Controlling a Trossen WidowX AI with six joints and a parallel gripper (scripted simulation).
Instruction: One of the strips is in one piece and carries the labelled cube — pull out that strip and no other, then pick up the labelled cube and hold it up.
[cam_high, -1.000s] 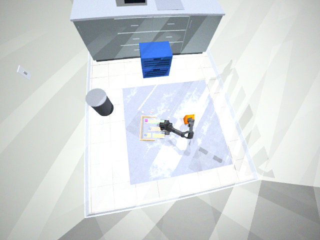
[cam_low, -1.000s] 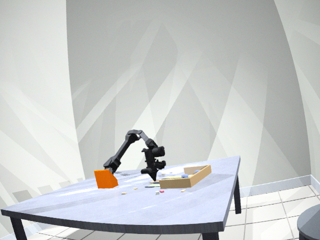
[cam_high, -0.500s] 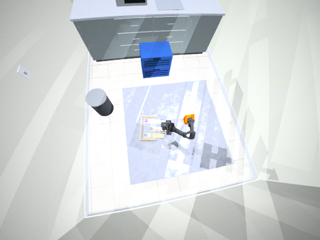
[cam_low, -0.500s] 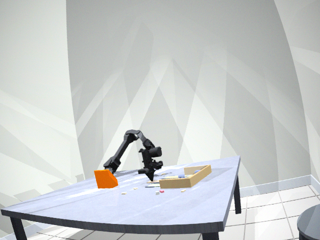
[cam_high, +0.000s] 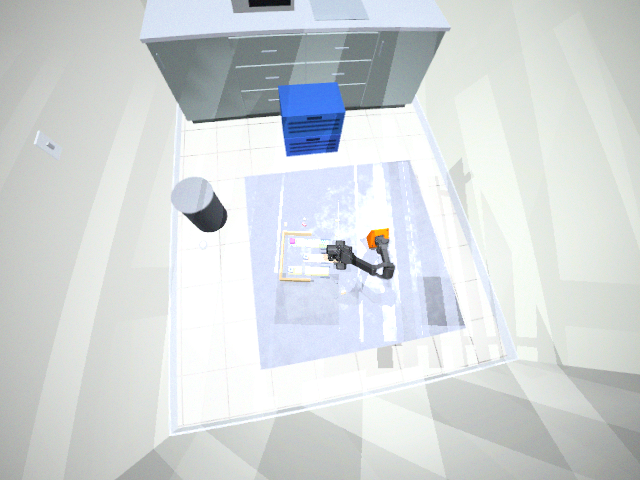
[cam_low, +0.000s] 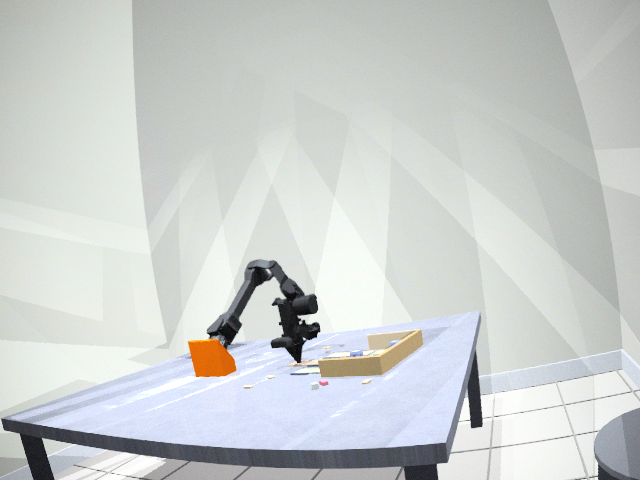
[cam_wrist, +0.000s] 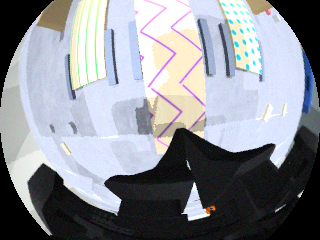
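In the top view, reaches with the gripper (cam_high: 339, 254) (cam_low: 298, 361) (cam_wrist: 180, 131) over the near end of the middle strip (cam_high: 316, 257) (cam_low: 309, 363) (cam_wrist: 175, 65). Shows a small pale cube (cam_high: 306, 256) on that strip, nearer the arm than the pink block (cam_high: 292, 240) in the row above and the pale block (cam_high: 291, 270) in the row below; suggests a pull partly done, with the cube inside the three-sided wooden frame (cam_high: 282, 253) (cam_low: 351, 367) (cam_wrist: 52, 20). Probably means this cube by the labelled one, but cannot read any label to confirm.

In the exterior view, points fingertips down at the strip's outer end, low by the table (cam_low: 289, 413). Shows no cube lifted, so leaves the whole pick and hold-up to do.

In the wrist view, has fingers narrow and together, with nothing visibly gripped; seems to drag by pressing, though cannot tell contact for certain. Shows the zigzag length unbroken as far as visible, between the green-striped strip (cam_wrist: 90, 45) and the dotted strip (cam_wrist: 242, 40). Likely needs some more pull, then opening above the cube, closing and raising.
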